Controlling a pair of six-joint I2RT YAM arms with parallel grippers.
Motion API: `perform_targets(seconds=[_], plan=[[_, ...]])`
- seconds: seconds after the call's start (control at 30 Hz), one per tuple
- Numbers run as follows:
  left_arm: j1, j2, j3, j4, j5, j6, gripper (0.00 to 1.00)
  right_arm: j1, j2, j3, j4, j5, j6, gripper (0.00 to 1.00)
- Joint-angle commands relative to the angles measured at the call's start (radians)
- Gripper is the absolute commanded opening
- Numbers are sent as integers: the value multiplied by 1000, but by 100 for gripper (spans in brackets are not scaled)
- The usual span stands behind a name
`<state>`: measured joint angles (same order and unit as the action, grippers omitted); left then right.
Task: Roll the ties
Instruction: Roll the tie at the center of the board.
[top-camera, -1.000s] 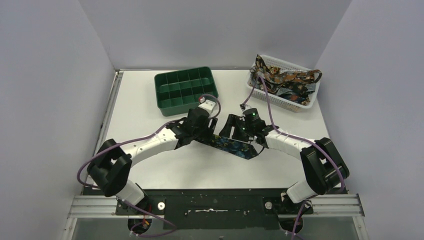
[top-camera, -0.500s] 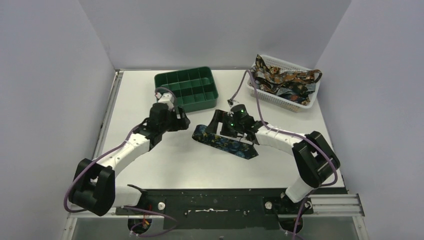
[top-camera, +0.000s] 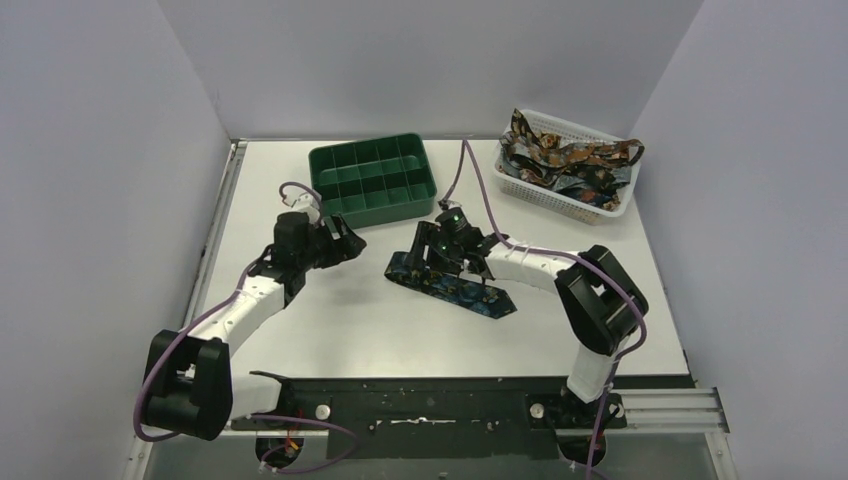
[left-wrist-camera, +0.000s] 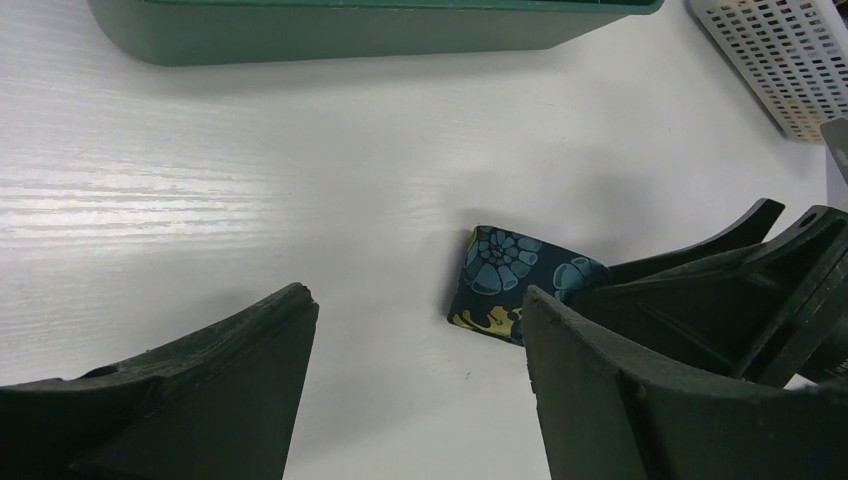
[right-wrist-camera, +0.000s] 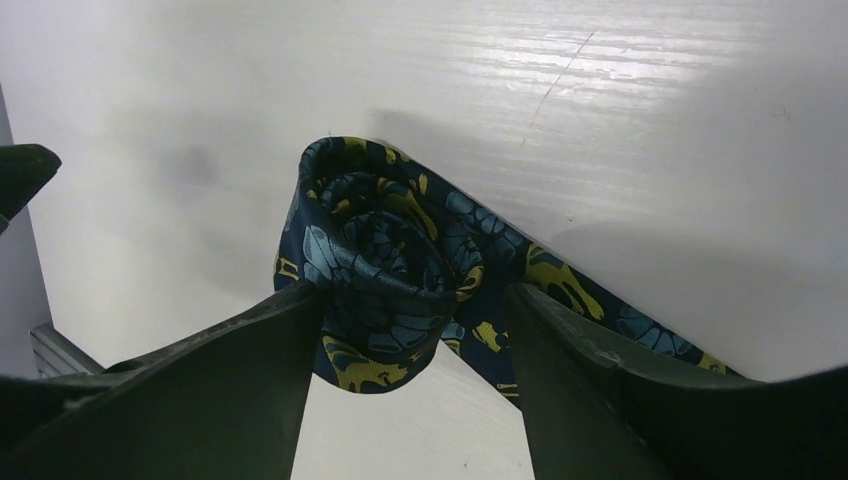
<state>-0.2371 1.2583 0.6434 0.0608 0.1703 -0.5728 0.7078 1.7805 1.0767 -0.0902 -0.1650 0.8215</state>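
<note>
One dark navy tie with blue and yellow flowers lies on the white table, its wide pointed end (top-camera: 478, 297) flat toward the near right. Its other end is wound into a roll (right-wrist-camera: 380, 250) that stands between the fingers of my right gripper (right-wrist-camera: 415, 293). That gripper (top-camera: 420, 262) is still open, closing on the roll, and the tail trails past the right finger. My left gripper (top-camera: 345, 240) hovers to the left of the roll, open and holding nothing. In the left wrist view the roll (left-wrist-camera: 510, 275) shows just beyond my left gripper (left-wrist-camera: 418, 298). More ties (top-camera: 565, 160) are piled in the basket.
A green compartment tray (top-camera: 370, 212) stands behind the grippers at the centre back, its near wall (left-wrist-camera: 350, 35) close ahead of the left wrist. A white mesh basket (top-camera: 560, 203) sits at the back right corner (left-wrist-camera: 770, 60).
My left arm has drawn back to the left. The right gripper has moved left along the tie and is now closing round the rolled end.
</note>
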Motion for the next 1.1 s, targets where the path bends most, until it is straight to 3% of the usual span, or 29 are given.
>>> perform_targets(seconds=[0.0, 0.4, 0.63, 0.87, 1.07], plan=[[7, -3, 0, 51, 58, -3, 73, -13, -43, -44, 22, 21, -23, 66], [-34, 117, -9, 185, 216, 17, 72, -85, -92, -206, 179, -105, -35, 61], [-115, 202, 23, 242, 239, 36, 73, -95, -72, -163, 129, -132, -88, 60], [-139, 271, 15, 381, 251, -90, 73, -90, -68, -185, 133, -127, -84, 55], [-179, 359, 77, 360, 270, -36, 72, -91, -69, -185, 118, -96, -90, 54]])
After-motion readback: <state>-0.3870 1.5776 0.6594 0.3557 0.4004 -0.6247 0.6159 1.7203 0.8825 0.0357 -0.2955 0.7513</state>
